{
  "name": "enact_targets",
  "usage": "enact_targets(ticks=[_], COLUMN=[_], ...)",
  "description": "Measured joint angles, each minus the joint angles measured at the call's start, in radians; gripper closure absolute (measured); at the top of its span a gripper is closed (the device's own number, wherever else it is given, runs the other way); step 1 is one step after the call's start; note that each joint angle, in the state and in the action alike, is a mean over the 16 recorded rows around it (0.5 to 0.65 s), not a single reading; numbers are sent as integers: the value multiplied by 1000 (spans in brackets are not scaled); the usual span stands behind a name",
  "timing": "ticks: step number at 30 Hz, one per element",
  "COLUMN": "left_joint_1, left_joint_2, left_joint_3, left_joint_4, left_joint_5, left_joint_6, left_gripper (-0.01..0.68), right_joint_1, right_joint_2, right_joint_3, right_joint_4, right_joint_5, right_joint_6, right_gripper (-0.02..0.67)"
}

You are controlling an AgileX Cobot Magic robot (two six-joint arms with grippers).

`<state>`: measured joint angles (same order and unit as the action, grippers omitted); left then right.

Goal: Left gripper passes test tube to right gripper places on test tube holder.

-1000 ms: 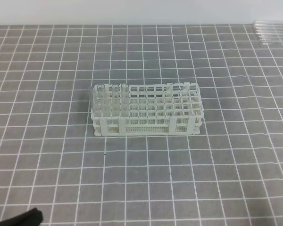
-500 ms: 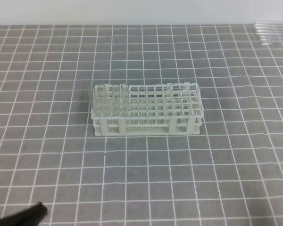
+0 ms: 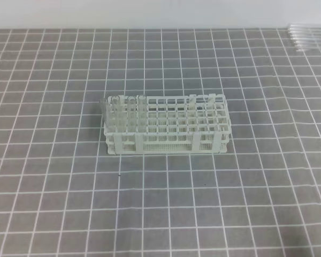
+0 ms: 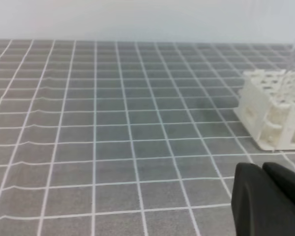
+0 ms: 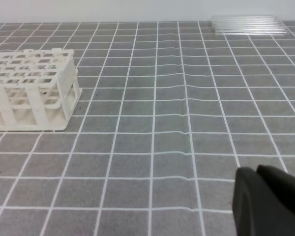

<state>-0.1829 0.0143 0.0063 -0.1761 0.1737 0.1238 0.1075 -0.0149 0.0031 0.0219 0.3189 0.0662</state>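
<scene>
The white test tube holder (image 3: 166,126) stands mid-table on the grey grid mat. Several clear tubes (image 3: 123,112) stand upright in its left end. Neither gripper shows in the exterior view. In the left wrist view the left gripper (image 4: 262,167) has its black fingers pressed together and empty, low over the mat, with the holder (image 4: 273,115) ahead to its right. The right gripper (image 5: 255,170) is also shut and empty, and the holder (image 5: 32,88) lies far to its left. A single loose test tube is out of view.
A bundle of clear tubes (image 3: 310,37) lies at the mat's far right corner, also seen in the right wrist view as a bundle (image 5: 248,24). A pale wall runs behind the mat's far edge.
The black tip of the left gripper at the bottom-left corner of the exterior view has slid out of the frame. The holder and its tubes have not moved.
</scene>
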Motion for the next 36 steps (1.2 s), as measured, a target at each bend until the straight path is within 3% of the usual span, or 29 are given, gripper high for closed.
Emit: enact_targets(ticks=[9,36], left_joint_1=[68,71], left_joint_2=[-35,-37], left_joint_3=[1,3], left_joint_4=[33,59], left_joint_5=[72,150], left_joint_6=[-3,-9], left_gripper=[674,675], right_joint_1=[0,0], right_joint_2=[2,3], right_joint_3=[0,0], right_joint_4=[0,0], right_joint_5=[0,0], right_joint_6=[0,0], right_gripper=[662,662])
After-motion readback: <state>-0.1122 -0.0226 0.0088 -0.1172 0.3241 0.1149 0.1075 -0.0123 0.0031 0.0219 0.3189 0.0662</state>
